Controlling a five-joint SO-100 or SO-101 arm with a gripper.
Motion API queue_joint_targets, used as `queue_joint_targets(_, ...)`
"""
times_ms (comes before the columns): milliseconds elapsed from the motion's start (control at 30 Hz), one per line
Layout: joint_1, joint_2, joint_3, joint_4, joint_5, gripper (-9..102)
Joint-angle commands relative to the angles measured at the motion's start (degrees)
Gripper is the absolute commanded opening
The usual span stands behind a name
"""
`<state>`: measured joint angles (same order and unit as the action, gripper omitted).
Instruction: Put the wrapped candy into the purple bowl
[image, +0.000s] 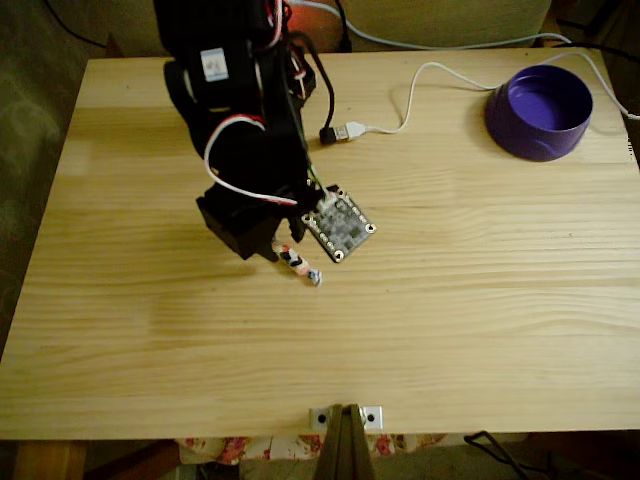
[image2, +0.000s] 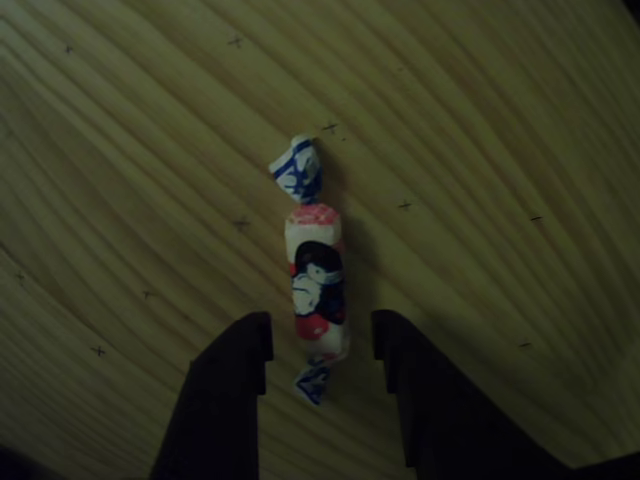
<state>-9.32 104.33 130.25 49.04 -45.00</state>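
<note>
While the claw (image2: 320, 345) sat spread around the wrapped candy's (image2: 317, 280) lower end on the surface (image: 480, 300) | purple bowl (image: 538, 112) was well apart, far corner | tip: drop lower, pinch mid-body, not the twist

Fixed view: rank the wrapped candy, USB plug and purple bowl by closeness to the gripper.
1. Wrapped candy, at the gripper, between its open fingers.
2. USB plug, farther up the table.
3. Purple bowl, far at the top right corner.
</note>
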Motion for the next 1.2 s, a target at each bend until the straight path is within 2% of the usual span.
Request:
queue_joint_targets(0,0.35,0.09,-1.49,-1.76,0.79,19)
queue_joint_targets(233,0.53,-0.53,-0.70,-4.92,0.97,18)
queue_joint_targets(667,-0.26,-1.67,0.18,-4.57,2.37,18)
queue_joint_targets(900,-0.44,-3.87,0.35,-5.80,2.72,23)
queue_joint_targets(1167,-0.62,-5.19,1.93,-8.26,2.37,18)
